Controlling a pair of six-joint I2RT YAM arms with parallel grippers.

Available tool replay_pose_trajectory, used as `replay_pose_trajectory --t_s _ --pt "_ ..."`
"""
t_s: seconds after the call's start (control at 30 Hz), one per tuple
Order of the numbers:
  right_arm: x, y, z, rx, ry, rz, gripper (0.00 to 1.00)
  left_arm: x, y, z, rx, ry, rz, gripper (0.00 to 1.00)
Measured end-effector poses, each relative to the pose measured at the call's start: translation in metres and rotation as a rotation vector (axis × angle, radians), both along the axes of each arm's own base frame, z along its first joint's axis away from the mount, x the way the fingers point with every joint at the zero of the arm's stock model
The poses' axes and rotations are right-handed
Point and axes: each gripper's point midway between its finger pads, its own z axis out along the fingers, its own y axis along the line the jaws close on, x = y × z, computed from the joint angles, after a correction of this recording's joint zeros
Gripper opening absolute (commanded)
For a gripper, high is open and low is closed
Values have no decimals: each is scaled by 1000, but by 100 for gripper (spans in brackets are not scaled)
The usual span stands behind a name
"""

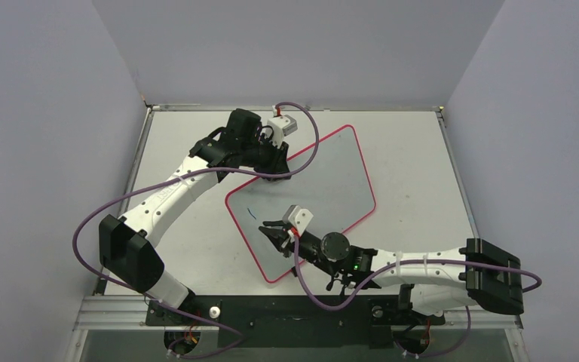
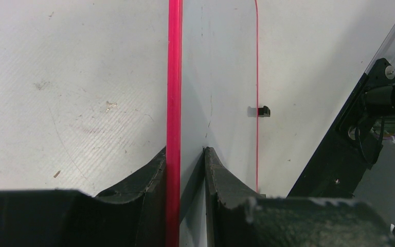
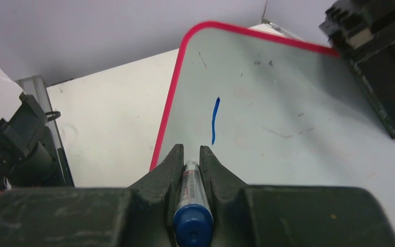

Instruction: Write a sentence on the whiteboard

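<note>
Bright, even, diffuse light with faint soft shadows

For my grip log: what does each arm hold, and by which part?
The left gripper clamps the whiteboard at its red rim; the right gripper pinches the blue marker by its barrel.

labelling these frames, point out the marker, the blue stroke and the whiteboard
marker (image 3: 190,188): right wrist view, its barrel
blue stroke (image 3: 215,121): right wrist view, mid-line
whiteboard (image 1: 328,185): top external view, bare middle surface

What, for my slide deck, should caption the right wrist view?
Right gripper holds a blue marker at the whiteboard, beside one short blue stroke.
</note>
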Motion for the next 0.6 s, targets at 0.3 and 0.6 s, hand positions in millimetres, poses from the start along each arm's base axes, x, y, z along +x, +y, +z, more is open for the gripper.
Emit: replay_pose_trajectory --t_s 0.3,0.6 --pt "17 22 52 75 -77 -28 0 0 0 0 1 -1 1 0" --pt "36 27 41 40 -79 -71 0 0 0 0 1 -1 1 0"
